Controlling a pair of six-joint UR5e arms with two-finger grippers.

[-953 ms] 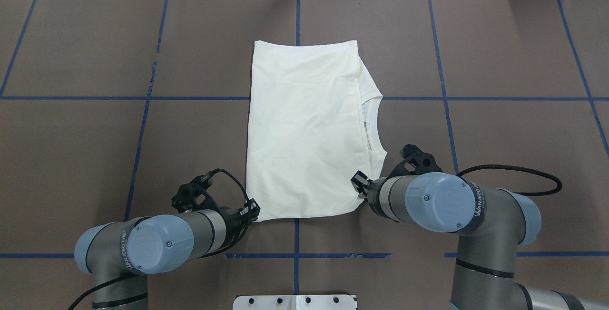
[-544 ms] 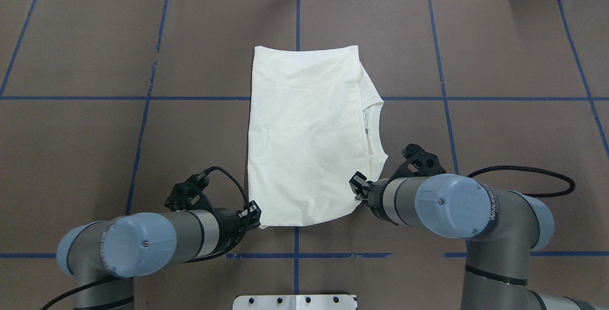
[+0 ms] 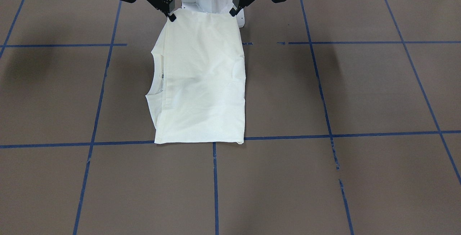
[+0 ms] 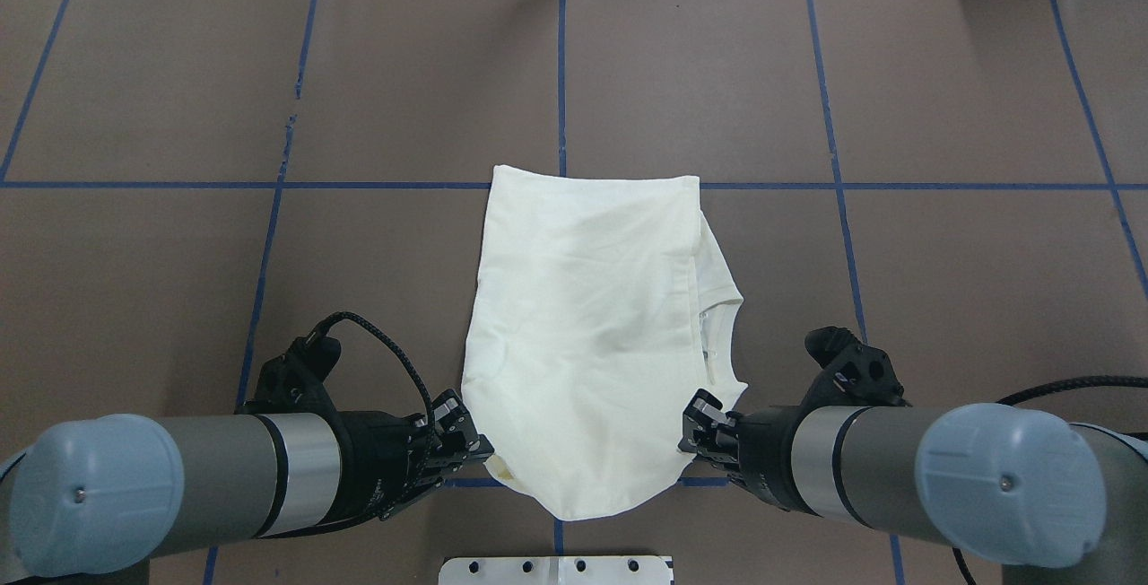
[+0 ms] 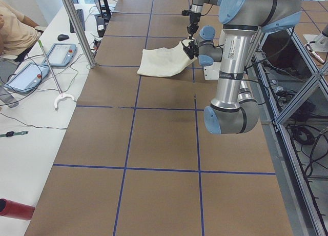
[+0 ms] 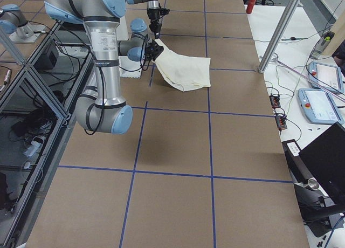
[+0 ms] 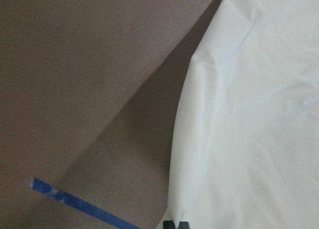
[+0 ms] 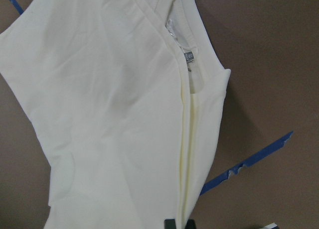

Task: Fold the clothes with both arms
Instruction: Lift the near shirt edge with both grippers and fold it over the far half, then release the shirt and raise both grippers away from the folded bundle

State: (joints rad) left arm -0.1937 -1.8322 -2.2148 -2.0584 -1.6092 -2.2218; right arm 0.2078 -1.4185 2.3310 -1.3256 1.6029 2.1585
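Cream T-shirt (image 4: 583, 343) — robot-side corners clamped in left jaws, right jaws.

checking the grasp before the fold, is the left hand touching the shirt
Touching. In the exterior front-facing view the left hand pinches a corner of the shirt, and the cloth rises taut to its tips.

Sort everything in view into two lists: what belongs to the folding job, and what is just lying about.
Job in hand: T-shirt, plain side up; left pincer and right pincer, each shut on a near corner of it.

Lying about, on the white side bench: control pendants, computer mouse, wristwatch, red cylinder.
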